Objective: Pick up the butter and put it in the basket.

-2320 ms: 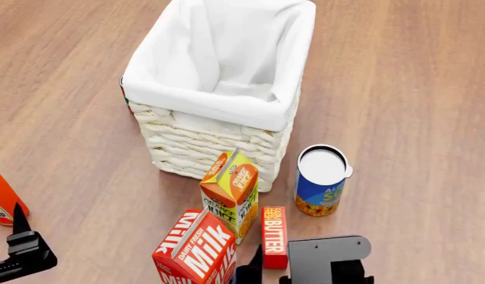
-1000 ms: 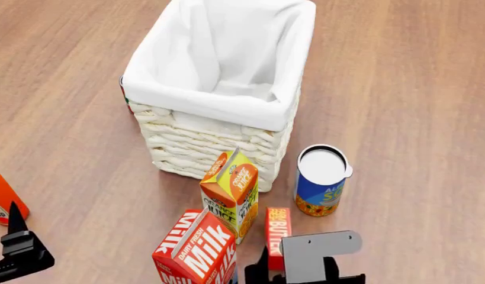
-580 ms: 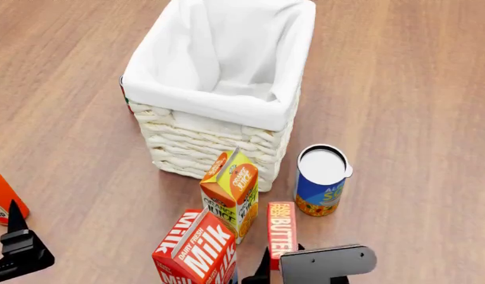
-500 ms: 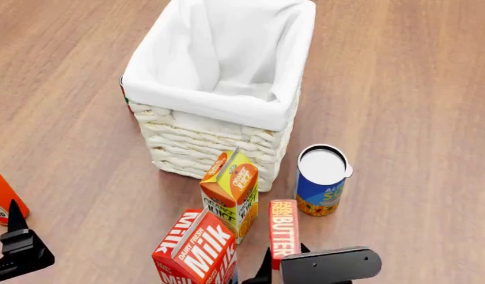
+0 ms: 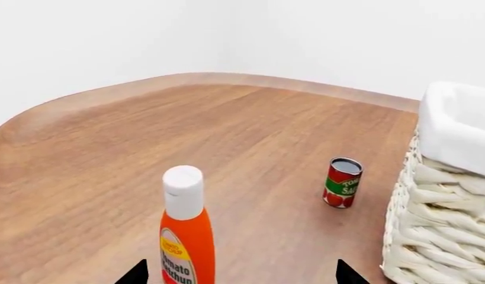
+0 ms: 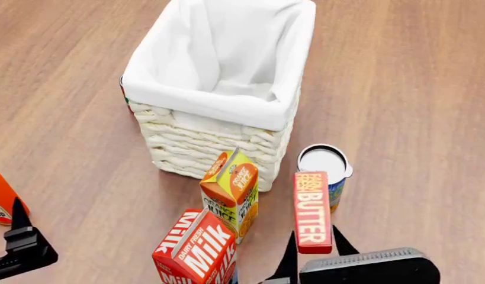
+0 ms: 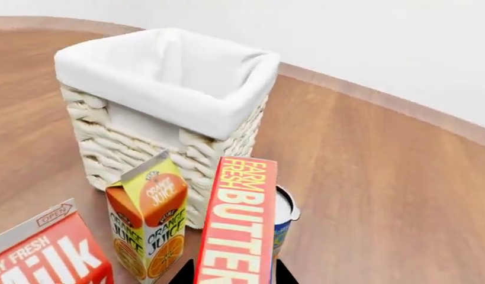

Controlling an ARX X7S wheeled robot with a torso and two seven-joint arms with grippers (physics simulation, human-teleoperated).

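The butter (image 6: 312, 211), a slim red box with white lettering, is held upright off the table by my right gripper (image 6: 315, 251), which is shut on its lower end. It hangs in front of the blue can, to the right of the juice carton. In the right wrist view the butter (image 7: 237, 219) fills the space between the two dark fingers of that gripper (image 7: 233, 273). The white wicker basket (image 6: 202, 145) with its cloth liner stands just beyond, its inside showing only cloth. My left gripper (image 5: 240, 273) is open at the near left, holding nothing.
A milk carton (image 6: 196, 248) and an orange juice carton (image 6: 233, 192) stand left of the butter. A blue can (image 6: 325, 168) is behind it. A ketchup bottle (image 5: 185, 236) stands just ahead of the left gripper. A small tomato can (image 5: 343, 182) sits beside the basket's left side.
My right gripper closed on the butter and raised it from the table, shifting it right, so it now overlaps the blue can. The left arm has barely moved.
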